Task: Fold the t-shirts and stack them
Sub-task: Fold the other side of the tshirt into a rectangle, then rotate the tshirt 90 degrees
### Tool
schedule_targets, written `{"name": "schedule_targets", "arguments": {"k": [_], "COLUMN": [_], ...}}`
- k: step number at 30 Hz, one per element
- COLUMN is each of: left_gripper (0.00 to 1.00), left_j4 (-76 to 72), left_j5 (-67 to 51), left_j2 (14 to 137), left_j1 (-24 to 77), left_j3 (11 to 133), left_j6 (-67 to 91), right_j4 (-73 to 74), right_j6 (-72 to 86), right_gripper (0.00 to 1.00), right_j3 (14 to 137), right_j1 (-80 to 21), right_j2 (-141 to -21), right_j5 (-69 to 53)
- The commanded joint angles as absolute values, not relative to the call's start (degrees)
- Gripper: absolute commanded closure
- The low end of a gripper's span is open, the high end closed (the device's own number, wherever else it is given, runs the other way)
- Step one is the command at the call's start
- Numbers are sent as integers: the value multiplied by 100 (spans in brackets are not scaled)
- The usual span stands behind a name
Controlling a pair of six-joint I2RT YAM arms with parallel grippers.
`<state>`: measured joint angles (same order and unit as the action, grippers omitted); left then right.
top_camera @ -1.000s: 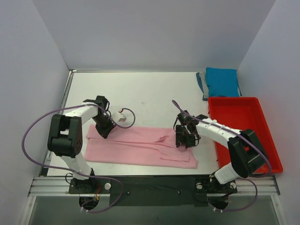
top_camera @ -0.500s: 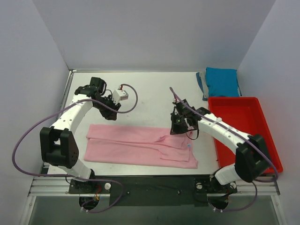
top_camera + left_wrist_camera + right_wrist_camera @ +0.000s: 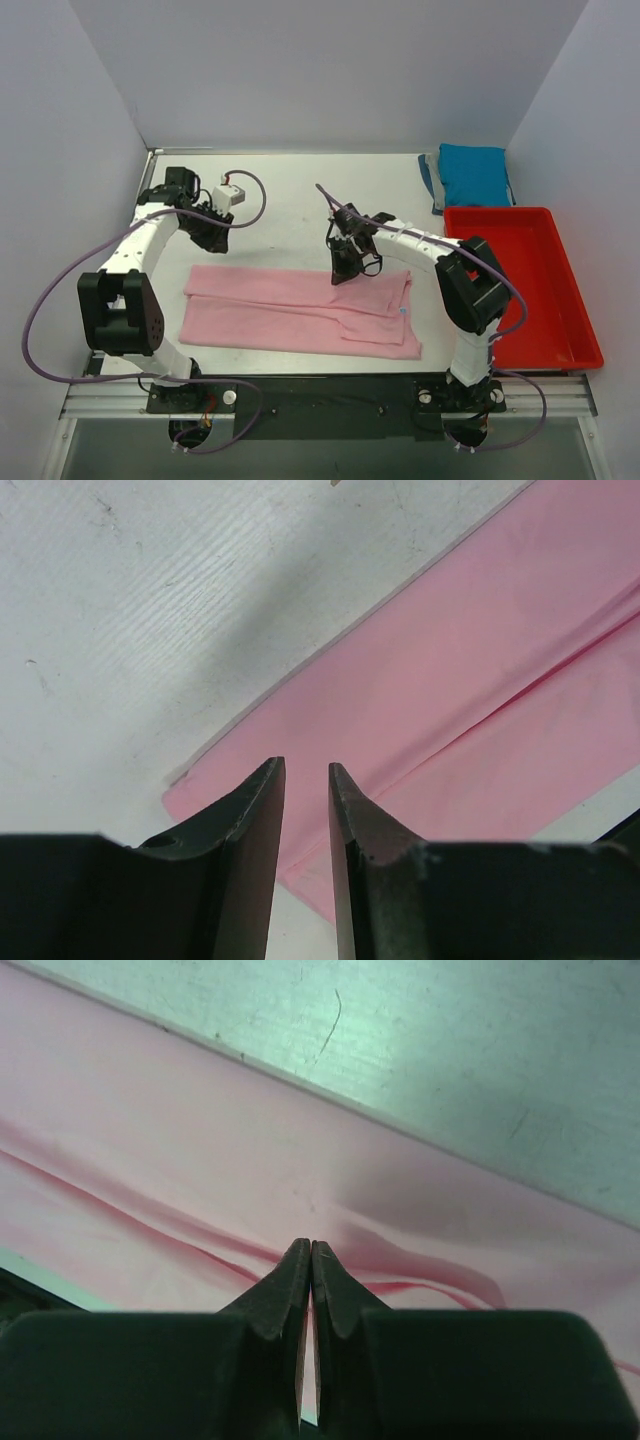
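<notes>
The right claw [image 3: 311, 1244], pressed together over the pink shirt [image 3: 150, 1160], may drag and spoil its fold; the left claw [image 3: 306, 768], slightly apart, holds nothing.

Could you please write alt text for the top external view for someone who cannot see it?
A pink t-shirt, folded into a long strip, lies on a table between two robot arms. The right gripper is closed at its far edge; the left gripper is beyond its far-left corner. A folded teal t-shirt sits behind a red tray on the right.
</notes>
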<state>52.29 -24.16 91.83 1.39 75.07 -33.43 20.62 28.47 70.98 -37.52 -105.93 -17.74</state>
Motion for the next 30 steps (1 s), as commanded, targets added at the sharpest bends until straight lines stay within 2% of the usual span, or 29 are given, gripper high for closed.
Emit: {"name": "schedule_targets", "arguments": {"k": [1, 4, 9, 14, 19, 25, 30], "left_gripper": [66, 66, 66, 71, 74, 74, 74], "left_j4": [5063, 4984, 4931, 4747, 4623, 4658, 4632], "left_j5": [-2356, -2207, -2127, -1487, -1152, -1187, -1064], "left_j2": [8903, 8895, 8956, 9289, 9579, 9510, 9343], "left_j1": [106, 27, -211, -290, -457, -483, -475], "left_j3": [7427, 7392, 7506, 7375, 7269, 7225, 6997], "left_j6": [-3401, -3419, -3454, -3498, -3533, -3568, -3761], "right_j4": [2259, 2407, 2741, 2944, 2936, 2882, 3444], "right_j6": [2734, 2559, 2347, 2609, 2725, 2558, 2329], "right_gripper": [100, 100, 100, 100, 100, 100, 100], "right_j3": [7268, 7418, 7691, 6692, 5608, 5633, 7345], "right_j1": [-3779, -3779, -3692, -3279, -2427, -1960, -1617], "right_j2": [-10968, -10970, -10135, -9310, -8921, -9920, -11213], "right_j5": [-1881, -1899, -1319, -819, -458, -466, -290]}}
